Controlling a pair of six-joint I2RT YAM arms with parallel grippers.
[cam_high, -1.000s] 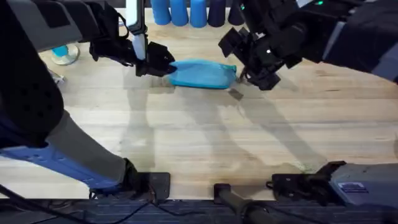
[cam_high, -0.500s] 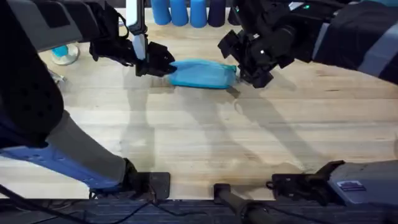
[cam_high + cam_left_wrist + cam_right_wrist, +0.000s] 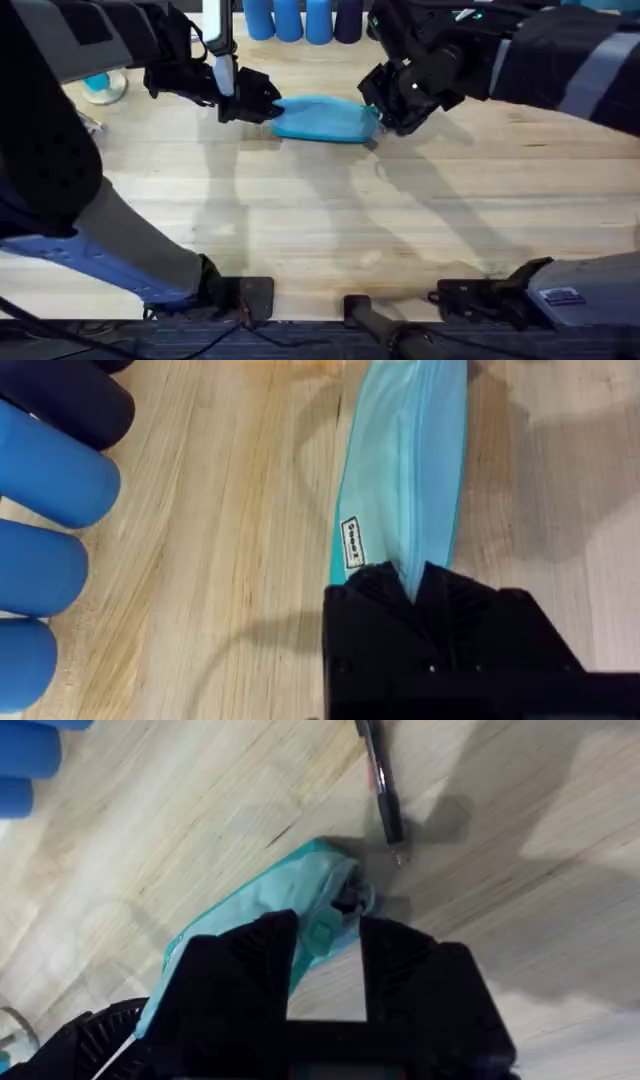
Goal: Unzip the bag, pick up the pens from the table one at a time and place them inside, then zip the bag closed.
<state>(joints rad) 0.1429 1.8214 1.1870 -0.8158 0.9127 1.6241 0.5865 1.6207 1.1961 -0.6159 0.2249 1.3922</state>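
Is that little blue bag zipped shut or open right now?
Cannot tell. The bag is up above the table, held at one end by the left gripper, with the right gripper not yet closed on the other end; its zipper line isn't clearly visible.

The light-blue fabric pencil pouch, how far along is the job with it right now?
Early stage. The left gripper is shut on one end of the light-blue fabric pencil pouch, holding it up above the light wood table. The right gripper is open at the other end, fingers either side of the zipper pull, not yet closed on it. A slim black pen lies on the table, so unzipping, loading and zipping all remain.
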